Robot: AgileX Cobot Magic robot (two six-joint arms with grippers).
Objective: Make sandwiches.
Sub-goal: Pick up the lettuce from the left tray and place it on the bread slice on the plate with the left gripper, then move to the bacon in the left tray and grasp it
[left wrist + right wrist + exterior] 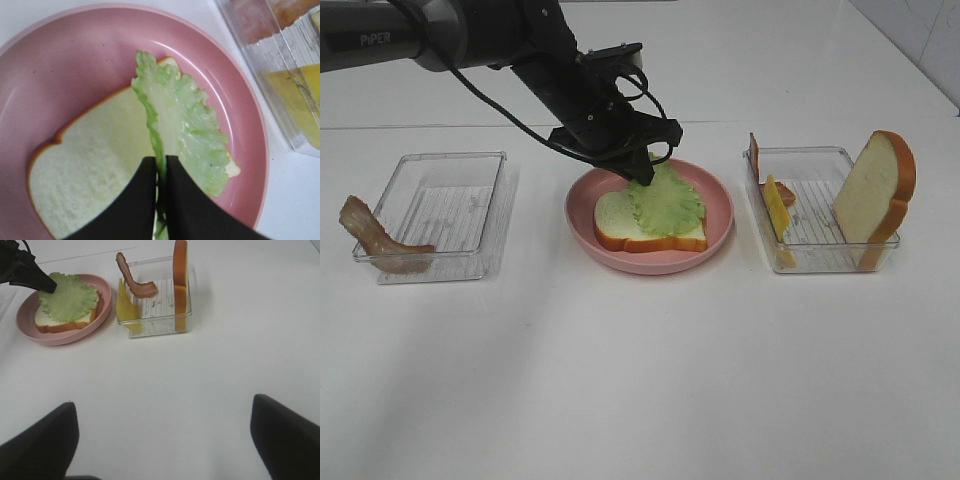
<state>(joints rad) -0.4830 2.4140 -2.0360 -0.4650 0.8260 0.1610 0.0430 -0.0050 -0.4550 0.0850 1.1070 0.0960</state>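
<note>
A white bread slice (612, 222) with an orange-brown crust lies flat on the pink plate (720, 215). A round green lettuce leaf (667, 200) lies on it, with one edge lifted. My left gripper (645, 168) is shut on that far edge, and the left wrist view shows the black fingers (145, 200) pinching the lettuce (187, 120) over the bread (95, 170). My right gripper (162, 405) is open and empty over bare table, well short of the plate (65, 336). It is out of the exterior view.
A clear tray (820, 258) right of the plate holds an upright bread slice (875, 190), a yellow cheese square (778, 215) and a bacon strip (135, 284). A clear tray (440, 160) on the left has a bacon strip (375, 238) draped over its left wall.
</note>
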